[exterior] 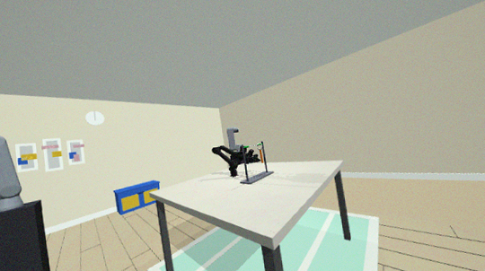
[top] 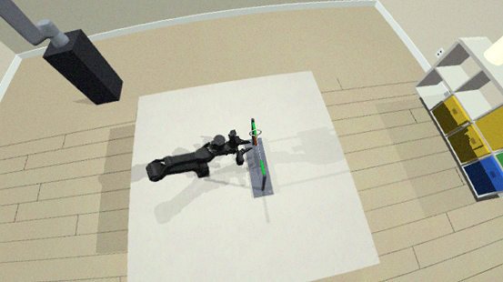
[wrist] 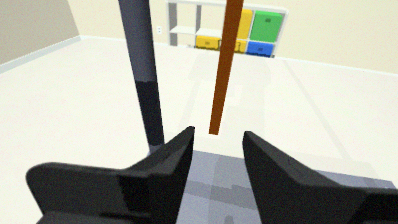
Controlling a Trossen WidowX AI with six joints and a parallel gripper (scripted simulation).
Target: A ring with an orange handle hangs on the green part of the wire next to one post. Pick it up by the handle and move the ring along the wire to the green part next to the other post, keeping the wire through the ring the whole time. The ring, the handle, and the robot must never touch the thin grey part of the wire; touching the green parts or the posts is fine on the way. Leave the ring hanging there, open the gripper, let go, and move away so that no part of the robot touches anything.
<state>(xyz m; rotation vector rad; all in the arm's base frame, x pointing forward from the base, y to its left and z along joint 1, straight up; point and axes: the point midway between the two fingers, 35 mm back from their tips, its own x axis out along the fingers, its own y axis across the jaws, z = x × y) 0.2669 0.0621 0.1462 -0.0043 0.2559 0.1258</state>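
Observation:
The ring [top: 260, 133] hangs around the green wire part [top: 254, 127] next to the far post [exterior: 265, 162] [wrist: 140, 55]. Its orange handle [top: 255, 140] [exterior: 261, 155] [wrist: 227, 55] hangs down below it. My gripper [top: 250, 145] [wrist: 218, 134] is partly open and empty. In the wrist view the handle's lower end shows in the gap between the fingertips, beyond them; contact is not visible. The thin grey wire runs to the other green part [top: 262, 167] [exterior: 246, 147] beside the near post [top: 263, 182] [exterior: 246, 167]. The wrist view does not show the ring.
The posts stand on a grey base plate [top: 258, 193] [exterior: 252, 180] [wrist: 215, 175] on the white table [top: 307, 237] [exterior: 232, 204]. In the wrist view the far post stands left of the handle. A grey arm on a black pedestal [top: 82, 67] [exterior: 9, 264] and a shelf unit [top: 475, 42] are away from the table.

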